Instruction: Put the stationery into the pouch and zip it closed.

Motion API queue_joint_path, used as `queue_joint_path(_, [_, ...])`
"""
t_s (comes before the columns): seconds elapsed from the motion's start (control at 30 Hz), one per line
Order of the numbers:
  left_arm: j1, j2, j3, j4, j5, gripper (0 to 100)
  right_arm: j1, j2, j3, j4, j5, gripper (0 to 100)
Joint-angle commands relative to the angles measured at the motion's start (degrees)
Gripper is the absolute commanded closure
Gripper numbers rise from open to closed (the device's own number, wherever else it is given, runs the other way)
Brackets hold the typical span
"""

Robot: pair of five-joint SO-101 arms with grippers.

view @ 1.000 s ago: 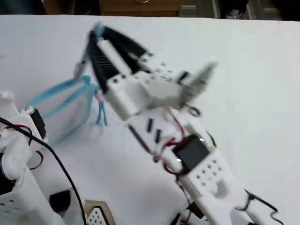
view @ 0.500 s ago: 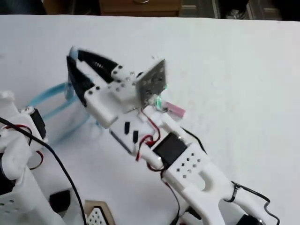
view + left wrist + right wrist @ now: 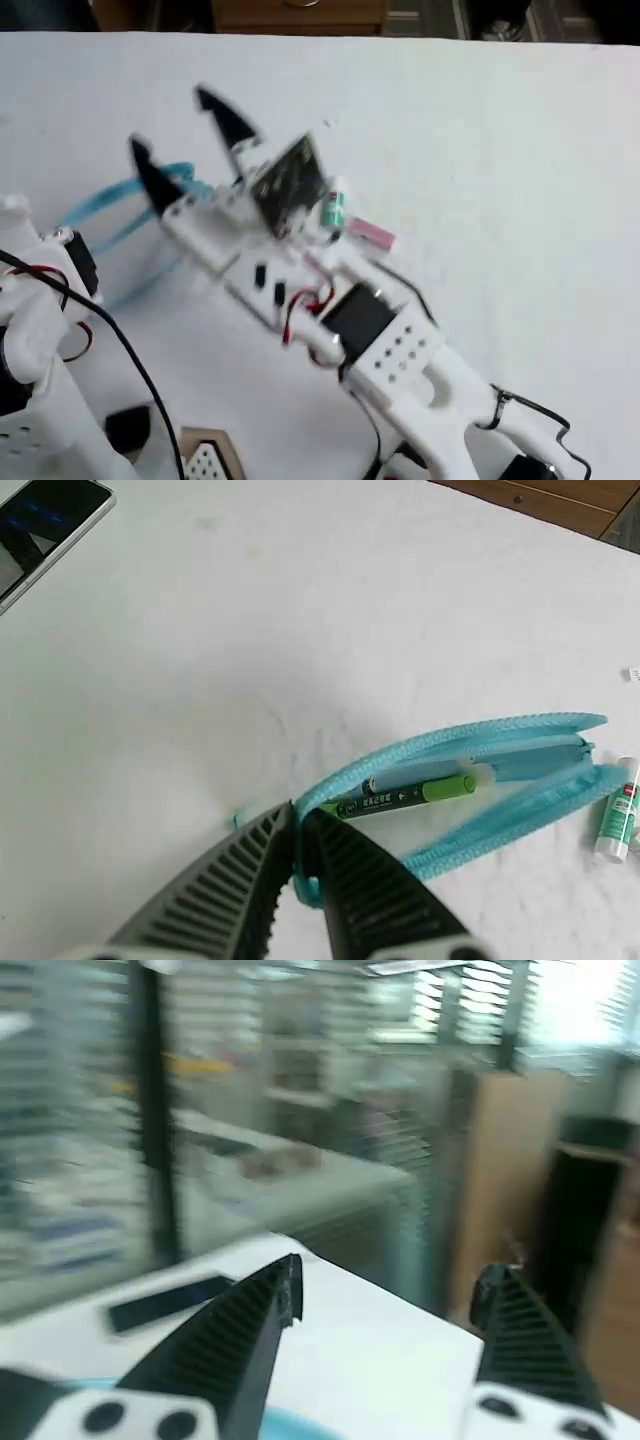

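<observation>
The teal pouch [image 3: 470, 770] lies open on the white table, with a green marker [image 3: 410, 794] and another pen inside. My left gripper [image 3: 296, 815] is shut on the pouch's end, by its teal zipper tab. In the high view my right gripper [image 3: 170, 122] hangs open over the pouch [image 3: 120, 200], its black fingers [image 3: 225, 115] spread wide with nothing between them. The right wrist view has the same gripper [image 3: 390, 1270] open and tilted up toward the room. A green-and-white glue stick [image 3: 333, 208] and a pink eraser [image 3: 371, 234] lie beside the right arm.
The left arm's white body [image 3: 35, 330] with red and black cables fills the near left corner. A dark phone [image 3: 40, 525] lies on the table away from the pouch. The glue stick [image 3: 616, 822] rests just past the pouch's far end.
My right gripper swung left and down over the pouch, then went from shut to wide open. The glue stick and eraser came out from behind the arm.
</observation>
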Motion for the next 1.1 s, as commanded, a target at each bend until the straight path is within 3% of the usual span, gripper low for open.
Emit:
queue_joint_path(0.0, [-0.13, -0.40, -0.26, -0.97, 0.26, 98, 10.51, 4.70, -10.20, 12.70, -3.87, 75.5])
queue_joint_path(0.13, [-0.13, -0.40, -0.26, -0.97, 0.26, 98, 19.30, 16.40, -24.53, 35.82, -8.00, 77.6])
queue_joint_path(0.27, [-0.13, -0.40, -0.26, -0.97, 0.26, 98, 22.11, 30.99, -39.47, 56.92, -7.74, 77.6])
queue_joint_path(0.37, [-0.13, -0.40, -0.26, -0.97, 0.26, 98, 23.43, 43.21, -49.32, 66.86, -7.65, 77.6])
queue_joint_path(0.73, [0.04, -0.31, -0.18, -1.05, 0.26, 98, 26.77, 89.36, -87.38, 79.08, -8.00, 77.6])
queue_joint_path(0.93, [0.04, -0.31, -0.18, -1.05, 0.26, 98, 25.19, 104.57, -106.81, 85.49, -8.09, 77.9])
queue_joint_path(1.07, [0.04, -0.31, -0.18, -1.05, 0.26, 98, 25.71, 109.05, -110.86, 85.93, -8.09, 81.0])
